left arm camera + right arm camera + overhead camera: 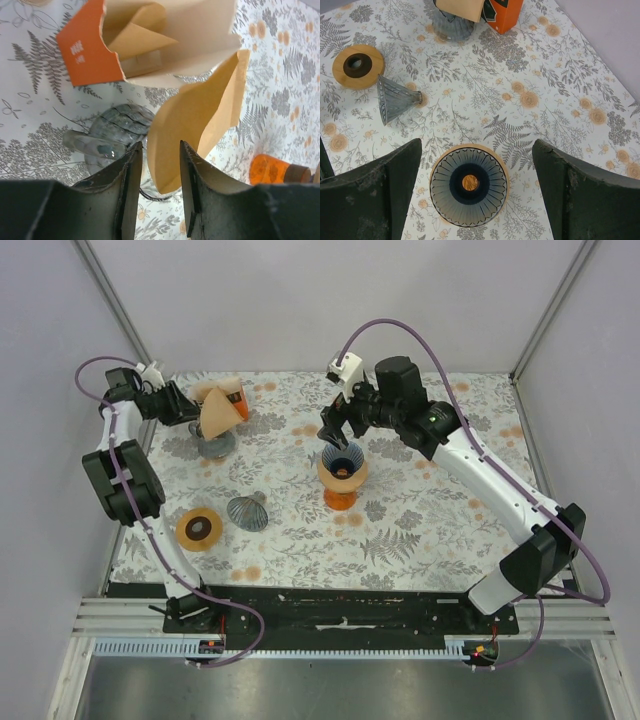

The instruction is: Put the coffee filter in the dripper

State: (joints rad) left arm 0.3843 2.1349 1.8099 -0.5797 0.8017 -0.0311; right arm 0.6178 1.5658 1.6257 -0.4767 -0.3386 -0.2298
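- The left gripper (160, 145) stands about half closed, one finger on each side of the lower edge of the coffee filter (195, 125). The paper lies against one finger and a sliver of gap shows at the other. I cannot tell whether it is truly pinched or only straddled.
- From the fingertips the filter runs straight out ahead, its long axis roughly in line with the fingers. Its far end reaches the mouth of the orange filter box (85, 47). Whether it is fully free of the box is not clear.
- Just below the fingertips, on the side with the gap, a glass cone (120, 127) sits on the table under the paper.
- Well off to the other side of these fingers, on the paper's side, the orange stand (270, 169) shows at a distance.
- The right gripper (476, 145) is spread as wide as it goes and holds nothing. The dripper (469, 186) sits mouth up below the gap between its fingers, apart from both.
- Farther out from the right fingers lie a tipped cone (395, 97) and a wooden ring (358, 65).
- My reading is that the coming move turns on this split. The paper is with the left fingers, while the dripper on the stand sits under the right ones, so the right arm is much the nearer to it. The left arm would likely have to carry the filter sideways across the table, point down. The right gripper over the mouth may be in its way.
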